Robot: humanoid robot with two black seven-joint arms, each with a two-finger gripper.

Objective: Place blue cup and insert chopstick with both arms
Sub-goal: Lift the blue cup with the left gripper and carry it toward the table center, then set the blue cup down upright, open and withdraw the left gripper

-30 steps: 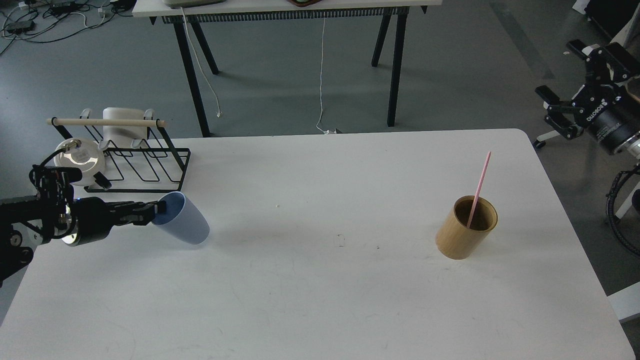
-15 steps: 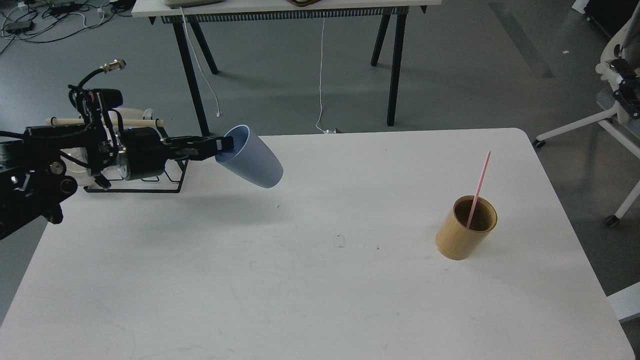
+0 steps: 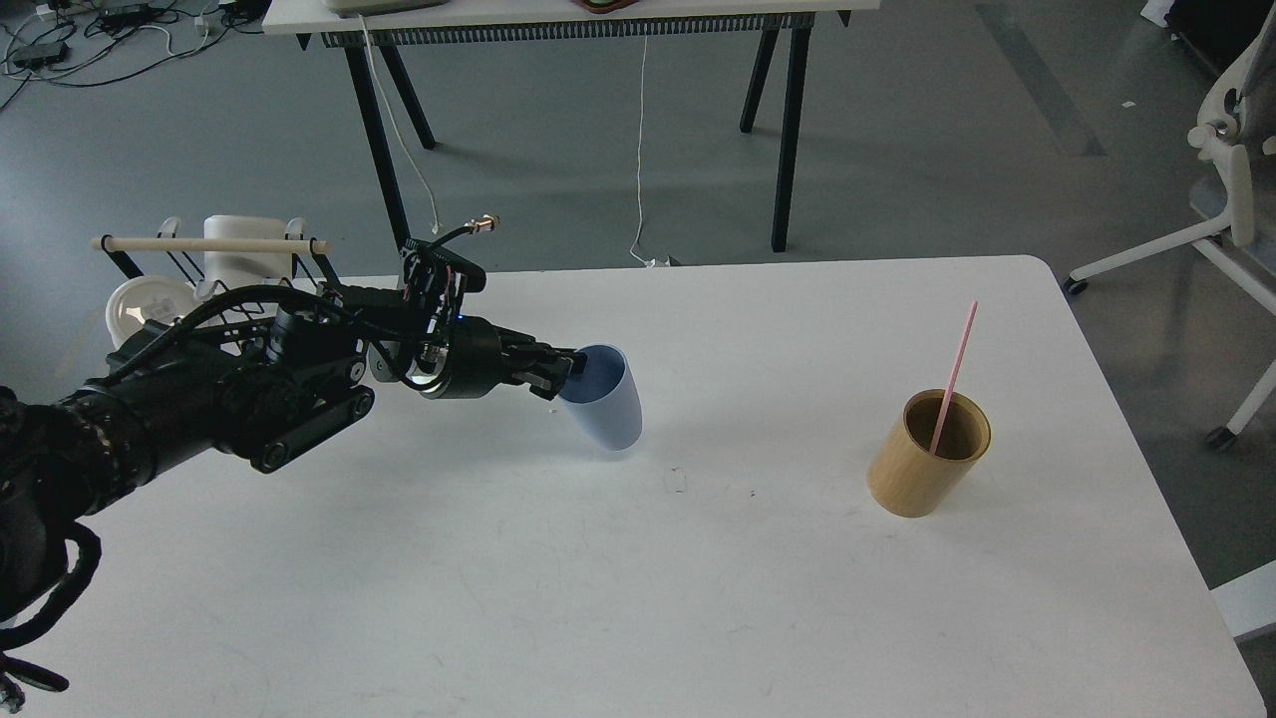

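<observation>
The blue cup (image 3: pixel 608 401) is held nearly upright near the middle of the white table (image 3: pixel 638 598), mouth up, leaning slightly. My left gripper (image 3: pixel 570 367) reaches in from the left and is shut on the cup's near rim, one finger inside the mouth. The pink chopstick (image 3: pixel 954 374) stands slanted inside the tan wooden holder (image 3: pixel 927 455) at the right of the table. My right arm and its gripper are out of view.
A black wire rack (image 3: pixel 299 299) with a pale wooden rod (image 3: pixel 209 244) and white dishes stands at the table's back left. A white office chair (image 3: pixel 1231 199) is off the table at the right. Another table stands behind.
My left arm has carried the blue cup from the left by the rack toward the middle and lowered it close to the table. My right gripper, seen at the far right one second ago, has left the view.
</observation>
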